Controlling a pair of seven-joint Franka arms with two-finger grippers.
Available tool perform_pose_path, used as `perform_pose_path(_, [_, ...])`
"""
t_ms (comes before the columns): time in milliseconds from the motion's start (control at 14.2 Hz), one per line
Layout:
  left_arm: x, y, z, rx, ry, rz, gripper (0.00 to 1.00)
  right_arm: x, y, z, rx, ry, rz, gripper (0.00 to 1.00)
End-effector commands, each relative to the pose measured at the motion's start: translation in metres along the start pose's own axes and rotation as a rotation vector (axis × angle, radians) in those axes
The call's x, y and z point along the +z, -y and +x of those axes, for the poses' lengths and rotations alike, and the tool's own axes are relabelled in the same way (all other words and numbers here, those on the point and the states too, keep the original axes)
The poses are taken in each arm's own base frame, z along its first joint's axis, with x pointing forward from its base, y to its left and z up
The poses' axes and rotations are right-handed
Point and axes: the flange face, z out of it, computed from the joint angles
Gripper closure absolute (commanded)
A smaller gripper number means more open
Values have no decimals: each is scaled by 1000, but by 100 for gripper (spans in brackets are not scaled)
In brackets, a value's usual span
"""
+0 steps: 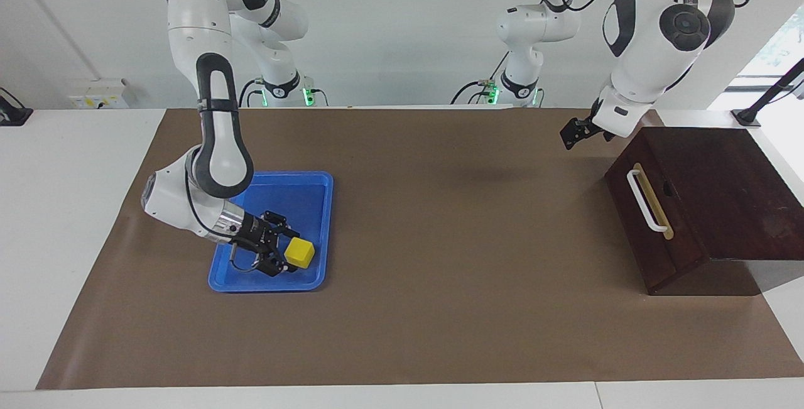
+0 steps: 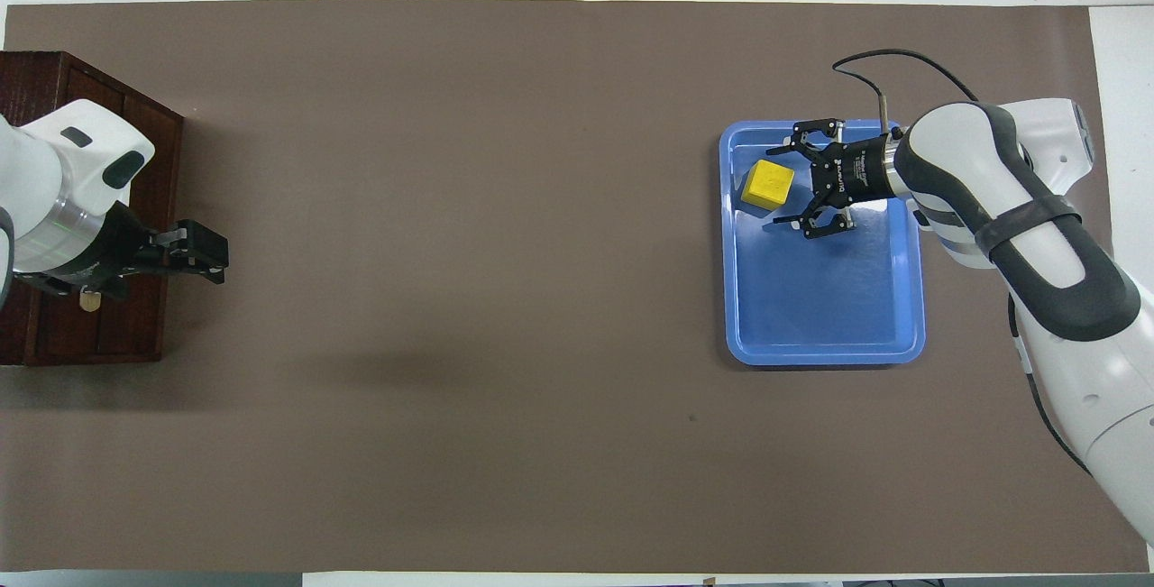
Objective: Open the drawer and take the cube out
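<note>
The yellow cube (image 1: pixel 299 252) lies in the blue tray (image 1: pixel 314 186) toward the right arm's end of the table, at the tray's part farther from the robots. My right gripper (image 1: pixel 287 253) is low in the tray and open, its fingertips on either side of the cube (image 2: pixel 767 184). The drawer (image 1: pixel 653 233) is pushed in, flush in the dark wooden box (image 1: pixel 722 189), with its white handle (image 1: pixel 647 201) showing. My left gripper (image 1: pixel 575 134) is open and empty, in the air over the mat beside the box. From overhead the left gripper (image 2: pixel 212 253) and arm cover most of the box (image 2: pixel 54 82).
The brown mat (image 1: pixel 440 239) covers the table between the tray (image 2: pixel 825 307) and the box. The box stands at the mat's edge at the left arm's end.
</note>
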Motion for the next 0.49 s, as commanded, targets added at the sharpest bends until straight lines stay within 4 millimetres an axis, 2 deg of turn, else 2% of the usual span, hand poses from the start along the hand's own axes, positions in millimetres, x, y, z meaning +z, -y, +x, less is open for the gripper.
perform_pose_path(0, [1, 4, 10, 13, 26, -23, 0, -21, 9, -23, 57, 44, 16, 0])
perform_pose_path(141, [-9, 3, 19, 11, 24, -29, 0, -42, 17, -51, 79, 55, 18, 0])
perform_pose_path(282, [-14, 12, 15, 1, 29, -29, 0, -73, 17, -80, 32, 38, 19, 0])
perform_pose_path(423, [-22, 8, 6, 7, 11, -26, 0, -109, 13, -109, -78, -35, -24, 0])
